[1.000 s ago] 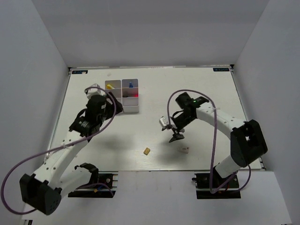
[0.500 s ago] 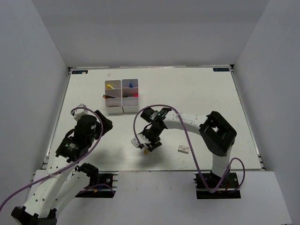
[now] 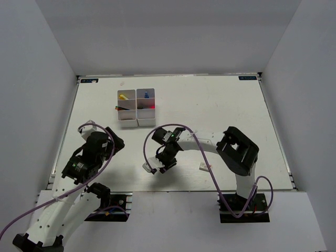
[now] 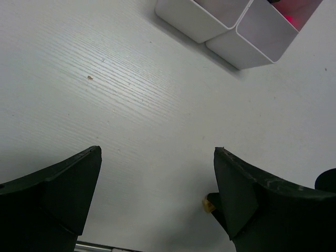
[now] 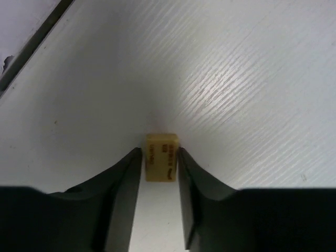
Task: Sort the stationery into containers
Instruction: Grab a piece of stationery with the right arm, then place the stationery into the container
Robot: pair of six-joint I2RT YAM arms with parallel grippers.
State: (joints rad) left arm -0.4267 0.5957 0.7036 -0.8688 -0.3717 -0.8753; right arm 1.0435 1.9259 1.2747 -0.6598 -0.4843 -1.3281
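A tan eraser (image 5: 161,157) lies on the table between my right gripper's (image 5: 159,153) two fingers, which touch its sides; the gripper is closing on it. In the top view the right gripper (image 3: 161,167) is low over the table's near middle and hides the eraser. A corner of the eraser (image 4: 208,203) shows in the left wrist view. A white eraser (image 3: 205,167) lies to the right of it. The white organiser (image 3: 147,122) stands at the far left and holds coloured items. My left gripper (image 3: 114,140) is open and empty, near-left of the organiser (image 4: 199,26).
The white table (image 3: 210,115) is walled in by grey panels on the left, the back and the right. The arm bases sit at the near edge. The right arm's purple cable loops over the table's near middle (image 3: 148,152).
My left arm has drawn back from the organiser toward the near left. My right arm has swung left to the tan eraser and its jaws now stand against it.
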